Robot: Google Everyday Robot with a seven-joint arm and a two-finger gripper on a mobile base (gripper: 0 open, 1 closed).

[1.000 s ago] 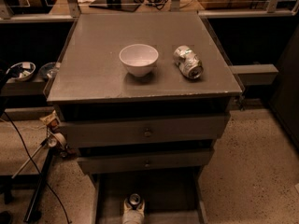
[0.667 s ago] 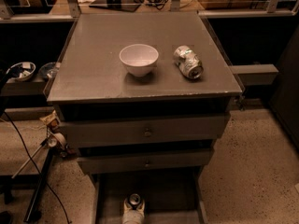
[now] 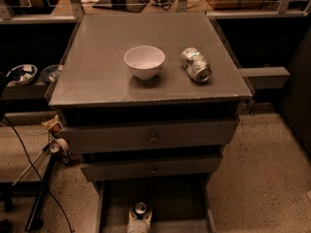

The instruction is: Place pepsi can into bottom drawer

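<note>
The pepsi can [image 3: 140, 209] stands upright in the open bottom drawer [image 3: 177, 203], close to its near edge, with the pale pincer [image 3: 139, 224] just beside it at the bottom of the view; whether the pincer grips it I cannot tell. A careless withdrawal could likely snag the can and tip it on the flat tray. The dented can [image 3: 196, 64] on the desk [image 3: 97, 76] lies well apart.
</note>
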